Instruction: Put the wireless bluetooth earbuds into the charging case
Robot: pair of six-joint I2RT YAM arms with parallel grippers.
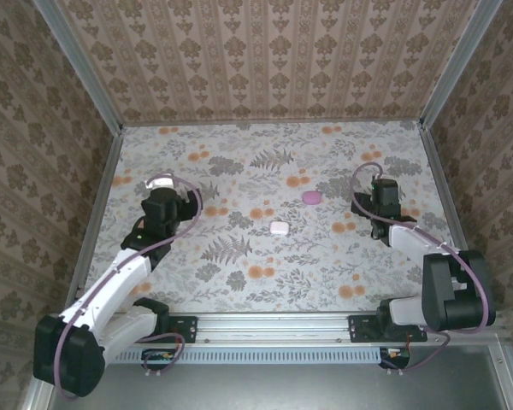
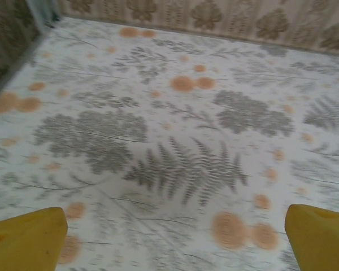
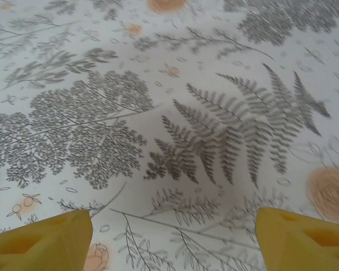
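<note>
A small white rounded charging case [image 1: 280, 229] lies on the flowered table near the middle. A small pink oval case [image 1: 311, 197] lies a little behind it to the right. I cannot tell whether either lid is up. The earbuds are hidden or too small to make out. My left gripper [image 1: 162, 182] [image 2: 172, 240] hovers at the left of the table, well away from both cases, yellow fingers [image 2: 25, 240] spread wide with only tablecloth between them. My right gripper [image 1: 385, 183] [image 3: 172, 240] is at the right, also apart from the cases, fingers [image 3: 305, 237] open on nothing.
The table [image 1: 239, 282] carries a fern and orange-flower print and is boxed in by patterned walls [image 1: 265, 60] at the back and both sides. A metal rail [image 1: 274, 325] with the arm bases runs along the near edge.
</note>
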